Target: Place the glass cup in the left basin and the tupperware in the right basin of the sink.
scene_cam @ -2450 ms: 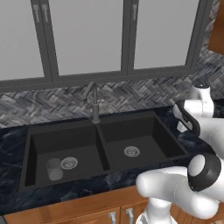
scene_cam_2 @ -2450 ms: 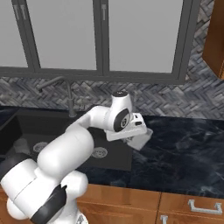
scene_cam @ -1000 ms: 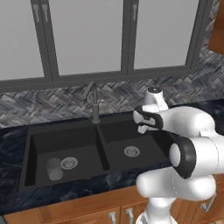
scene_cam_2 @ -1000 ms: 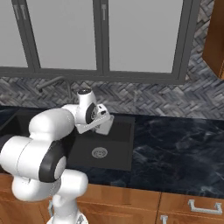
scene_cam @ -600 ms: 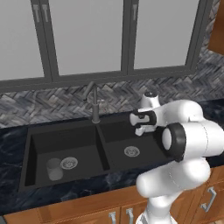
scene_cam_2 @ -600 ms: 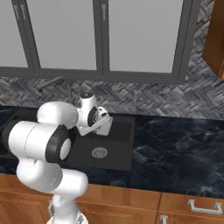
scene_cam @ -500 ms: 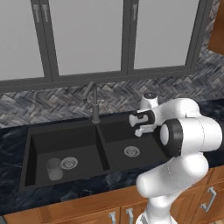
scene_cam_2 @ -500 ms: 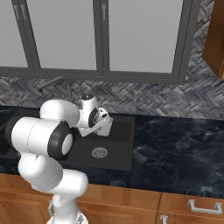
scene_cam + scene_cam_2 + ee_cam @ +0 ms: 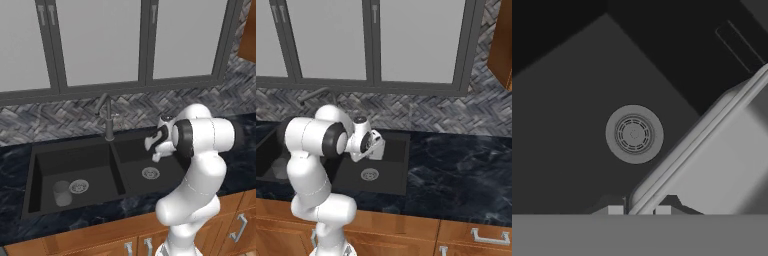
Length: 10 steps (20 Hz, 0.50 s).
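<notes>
The glass cup [image 9: 62, 192] stands upright in the left basin [image 9: 75, 162] of the black sink, beside its silver drain. My gripper [image 9: 158, 144] hangs above the right basin [image 9: 134, 161], shut on the rim of the pale tupperware [image 9: 151, 144]. In the hand view the tupperware [image 9: 717, 155] runs tilted from between my finger tips up to the right, held at its edge by my gripper [image 9: 639, 209], with the right basin's drain [image 9: 634, 133] below. From the right base view the tupperware [image 9: 377, 148] hangs over the right basin [image 9: 392, 176].
A dark grey faucet [image 9: 106, 117] rises behind the sink's centre divider. Dark marble counter [image 9: 456, 170] stretches to the right of the sink. A herringbone tile backsplash and grey cabinet doors stand behind it.
The arm has swung left from over the right counter to above the right basin, carrying the tupperware. Over the last second it only edged a little further left and down.
</notes>
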{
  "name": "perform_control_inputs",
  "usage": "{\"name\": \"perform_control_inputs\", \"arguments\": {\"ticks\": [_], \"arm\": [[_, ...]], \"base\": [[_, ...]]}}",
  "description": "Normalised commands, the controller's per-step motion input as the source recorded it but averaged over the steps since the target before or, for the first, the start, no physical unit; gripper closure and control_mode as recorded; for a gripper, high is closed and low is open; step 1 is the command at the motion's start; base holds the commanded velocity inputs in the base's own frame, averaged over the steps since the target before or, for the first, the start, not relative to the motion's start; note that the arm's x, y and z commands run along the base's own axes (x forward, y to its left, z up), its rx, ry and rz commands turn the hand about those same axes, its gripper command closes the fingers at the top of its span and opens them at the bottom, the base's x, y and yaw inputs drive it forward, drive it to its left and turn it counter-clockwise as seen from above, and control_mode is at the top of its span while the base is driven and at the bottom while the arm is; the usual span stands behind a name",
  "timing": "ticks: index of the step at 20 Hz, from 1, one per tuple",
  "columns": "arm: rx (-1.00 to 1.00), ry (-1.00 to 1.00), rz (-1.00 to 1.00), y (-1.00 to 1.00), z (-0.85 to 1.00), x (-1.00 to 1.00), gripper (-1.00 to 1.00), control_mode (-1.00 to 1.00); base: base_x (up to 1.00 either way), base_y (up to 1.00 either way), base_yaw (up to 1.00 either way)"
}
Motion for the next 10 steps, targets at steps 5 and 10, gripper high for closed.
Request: {"name": "perform_control_inputs", "arguments": {"ticks": [5,10], "arm": [[0.00,0.01,0.04,0.00,-0.40,0.16,1.00,-1.00],[0.00,0.05,0.05,-0.06,-0.37,0.01,1.00,-1.00]], "base": [[0.00,0.00,0.00],[0.00,0.00,0.00]]}}
